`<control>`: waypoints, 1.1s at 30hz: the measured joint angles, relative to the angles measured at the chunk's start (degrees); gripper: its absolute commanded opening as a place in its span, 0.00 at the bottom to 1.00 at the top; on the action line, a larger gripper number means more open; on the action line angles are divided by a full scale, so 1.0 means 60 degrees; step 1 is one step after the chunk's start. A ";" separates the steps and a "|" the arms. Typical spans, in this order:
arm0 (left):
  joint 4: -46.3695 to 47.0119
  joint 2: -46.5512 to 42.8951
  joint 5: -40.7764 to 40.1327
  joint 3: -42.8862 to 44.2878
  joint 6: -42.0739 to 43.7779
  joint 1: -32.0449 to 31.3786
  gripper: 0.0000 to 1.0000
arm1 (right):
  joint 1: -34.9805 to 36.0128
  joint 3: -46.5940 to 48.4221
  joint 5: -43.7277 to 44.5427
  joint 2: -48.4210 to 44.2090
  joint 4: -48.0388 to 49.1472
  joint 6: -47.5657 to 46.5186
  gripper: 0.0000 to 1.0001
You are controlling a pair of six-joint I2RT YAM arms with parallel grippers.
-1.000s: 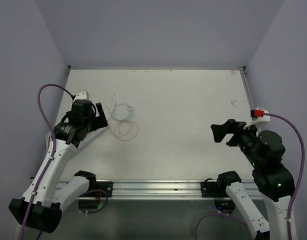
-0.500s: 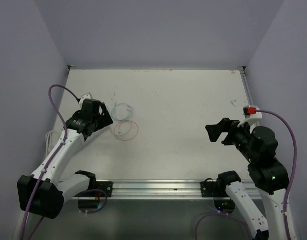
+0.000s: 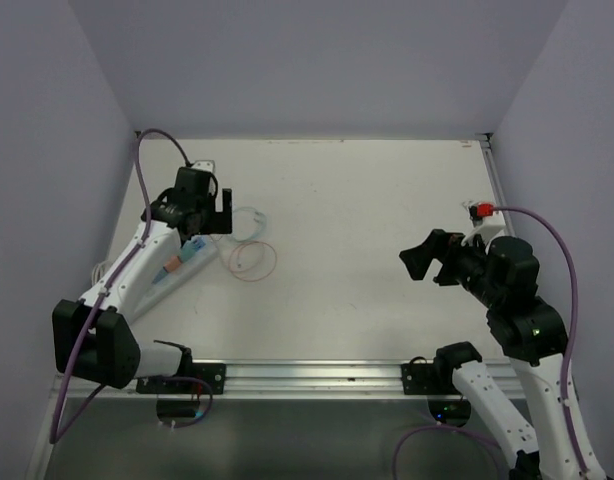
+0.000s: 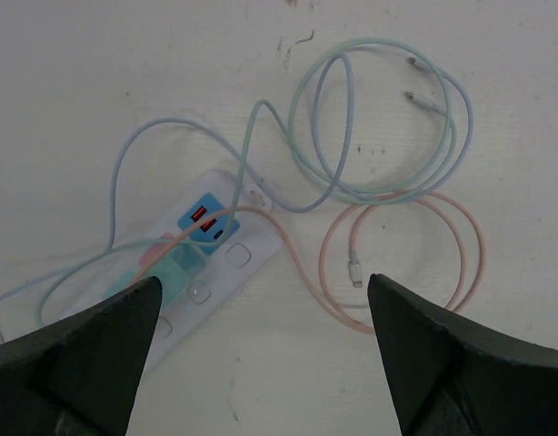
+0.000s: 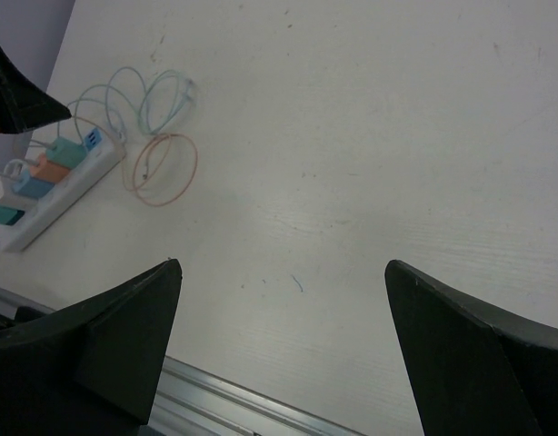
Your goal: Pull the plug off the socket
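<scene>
The socket is a long white power strip lying slantwise at the table's left side, also seen in the top view and the right wrist view. Several plugs sit in it, among them a teal plug and a pink-orange plug. Thin cables run from the plugs. My left gripper hovers open just above and beyond the strip's far end, touching nothing. My right gripper hangs open and empty over bare table at the right.
A teal-blue cable coil and a pink cable loop lie right of the strip, their free ends loose on the table. A metal rail runs along the near edge. Purple walls stand close on both sides.
My left arm swung toward the far side, uncovering the strip it had been hiding. The right gripper drifted slightly left. Both stayed open.
</scene>
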 measured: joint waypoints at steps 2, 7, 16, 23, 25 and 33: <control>0.0058 0.0437 0.0248 0.0262 0.0463 0.0000 1.00 | 0.0091 -0.0004 -0.0018 0.0164 0.0036 0.0113 0.99; 0.0080 0.1916 0.0186 0.0572 0.1096 0.0000 1.00 | 0.0401 -0.0157 -0.0302 0.0619 0.0317 0.0353 0.99; 0.0073 0.3683 -0.0565 0.0871 0.1468 0.0000 1.00 | 0.0441 -0.0295 -0.0506 0.0586 0.0576 0.0492 0.99; -0.0004 0.4561 -0.0601 0.1435 0.1439 0.0000 0.99 | 0.0492 -0.0295 -0.0517 0.0586 0.0576 0.0474 0.99; -0.0087 0.4681 -0.0667 0.1435 0.1439 0.0000 1.00 | 0.0495 -0.0295 -0.0514 0.0583 0.0579 0.0474 0.99; -0.0477 0.4856 -0.1137 0.1504 0.1395 -0.0004 0.99 | 0.0517 -0.0295 -0.0521 0.0586 0.0586 0.0474 0.99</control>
